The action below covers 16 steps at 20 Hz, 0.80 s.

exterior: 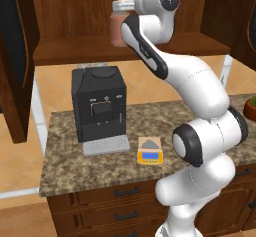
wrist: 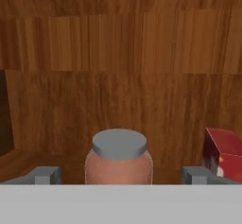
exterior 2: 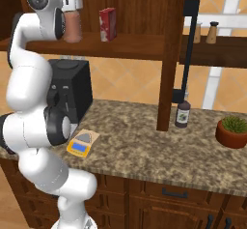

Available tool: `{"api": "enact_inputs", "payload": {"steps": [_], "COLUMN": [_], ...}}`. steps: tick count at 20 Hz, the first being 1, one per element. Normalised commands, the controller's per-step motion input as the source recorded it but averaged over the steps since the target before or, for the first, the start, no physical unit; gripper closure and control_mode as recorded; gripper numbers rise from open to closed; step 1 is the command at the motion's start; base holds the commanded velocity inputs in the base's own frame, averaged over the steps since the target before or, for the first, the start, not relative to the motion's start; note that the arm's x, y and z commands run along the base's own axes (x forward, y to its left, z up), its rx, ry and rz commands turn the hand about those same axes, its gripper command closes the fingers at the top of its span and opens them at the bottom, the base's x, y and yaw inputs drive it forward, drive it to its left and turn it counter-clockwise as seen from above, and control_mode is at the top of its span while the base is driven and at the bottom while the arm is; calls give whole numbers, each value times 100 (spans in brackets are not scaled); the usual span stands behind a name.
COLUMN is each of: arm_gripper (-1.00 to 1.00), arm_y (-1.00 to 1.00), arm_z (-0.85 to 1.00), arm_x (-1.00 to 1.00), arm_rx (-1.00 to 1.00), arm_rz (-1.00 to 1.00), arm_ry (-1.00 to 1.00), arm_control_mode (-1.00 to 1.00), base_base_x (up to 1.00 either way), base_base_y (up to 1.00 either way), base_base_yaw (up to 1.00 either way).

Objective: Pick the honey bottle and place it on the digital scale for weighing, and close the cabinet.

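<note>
The honey bottle [wrist: 119,164], a reddish-brown jar with a grey lid, stands on the shelf of the open cabinet [exterior: 75,51]. It shows as the honey bottle [exterior: 117,28] behind my forearm and as the honey bottle [exterior 2: 73,27] under my hand. My gripper [wrist: 121,175] is open. One fingertip stands on each side of the jar, both clear of it. The yellow digital scale [exterior: 149,151] lies on the counter in front of the arm's base, also seen as the scale [exterior 2: 82,143]. A cabinet door [exterior 2: 173,54] stands swung out, with its black bar handle [exterior 2: 190,44].
A red-and-white carton [exterior 2: 107,24] stands on the shelf just right of the jar. A black coffee machine [exterior: 97,108] sits left of the scale. A dark bottle [exterior 2: 182,114] and a potted plant [exterior 2: 232,131] are on the counter's right. The left cabinet door [exterior: 12,56] hangs open.
</note>
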Motion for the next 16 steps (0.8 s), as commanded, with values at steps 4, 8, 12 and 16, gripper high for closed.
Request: {"api": "enact_inputs", "payload": {"steps": [4,8,12,16], "arm_gripper": [-100,-100,-100,-100], "arm_y": [9,10,2,4], "arm_z": [-24,-38,-14,-15], "arm_x": [14,5,22,41], "arm_rx": [0,1,2,0], "arm_rz": [0,0,0,0], "arm_ry": [-2,-5,-1,-3], "arm_control_mode": [-100,-100,-100,-100], "base_base_x": [0,0,0,0], "base_base_y": [0,0,0,0], "base_base_yaw": [0,0,0,0]}}
